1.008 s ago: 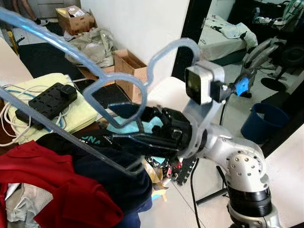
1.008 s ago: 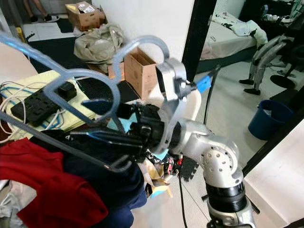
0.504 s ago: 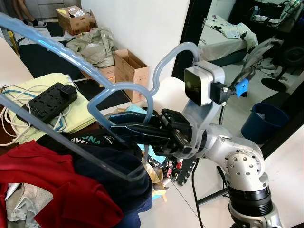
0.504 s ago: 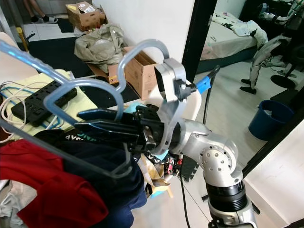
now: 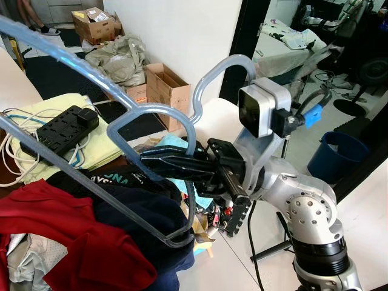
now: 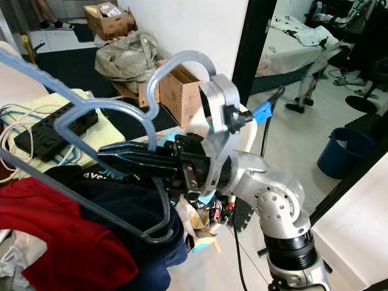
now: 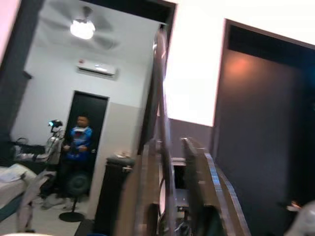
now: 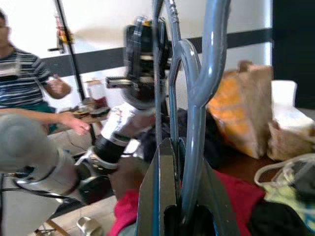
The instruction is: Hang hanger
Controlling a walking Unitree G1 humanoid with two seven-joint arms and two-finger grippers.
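The right gripper (image 5: 159,163) is clamped on the pale blue plastic hanger (image 5: 121,118), its two black fingers (image 6: 130,159) pinched on the neck just under the hook; in the right wrist view the blue bars run up between the closed fingers. Over the last second the hanger has turned in the grip. Its lower bar, which lay slanted close against the dark clothes, now hangs more steeply, with its rounded corner (image 5: 182,233) pointing down over the navy garment (image 5: 145,212). The hook (image 5: 224,70) has swung a little and stands slightly lower, above the wrist camera housing (image 5: 257,109). The fingers, spread around the neck a second ago, have closed onto it.

That suggests the hold is now firm enough to carry the hanger off the heap of clothes, where the red garment (image 5: 54,236) lies beside the navy one. No rail or rod can be made out here, so the hanging itself is probably some way off.

The left gripper (image 7: 167,196) appears in its own wrist view, raised towards a dim room; whether its fingers are apart or together I cannot tell.
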